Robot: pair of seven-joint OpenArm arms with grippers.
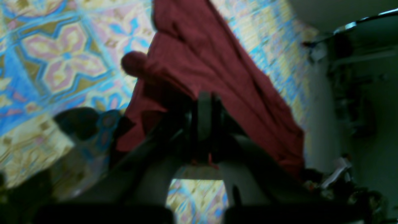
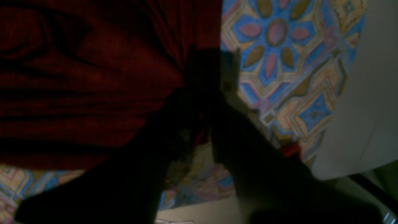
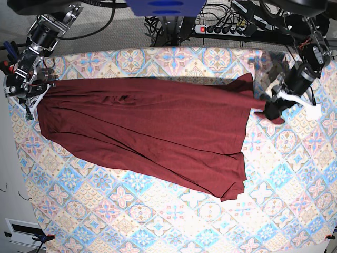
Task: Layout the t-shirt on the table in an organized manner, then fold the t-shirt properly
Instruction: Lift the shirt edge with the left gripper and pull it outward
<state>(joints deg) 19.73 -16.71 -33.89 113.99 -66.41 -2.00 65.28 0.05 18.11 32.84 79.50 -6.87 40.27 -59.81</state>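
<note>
Near edge of the table (image 3: 174, 226): bare patterned tiles, nothing on them. The lowest corner of the t-shirt (image 3: 142, 132) hangs down toward me at centre-right, still some way short of that edge.

Mid-table: the maroon cloth is stretched into a long band across the width, lifted or taut along its far edge and sagging into diagonal creases toward the near side. Not flat. I can't make out sleeves or collar as separate shapes from overhead.

Far corners: left gripper (image 3: 269, 108), on the right of the base view, has its jaws pinched tight on a corner of the fabric; the left wrist view shows cloth fanning out from between the closed fingers (image 1: 203, 115). Right gripper (image 3: 25, 97), on the left of the base view, sits at the other end of the shirt; its wrist view shows the fingers (image 2: 202, 81) nearly together with fabric bunched at them, so I read it as clamped on that edge.

Progress, my judgement: spreading stage only. Shirt is pulled out lengthwise but wrinkled and skewed. Laying it flat, squaring it, and all folding are left.
</note>
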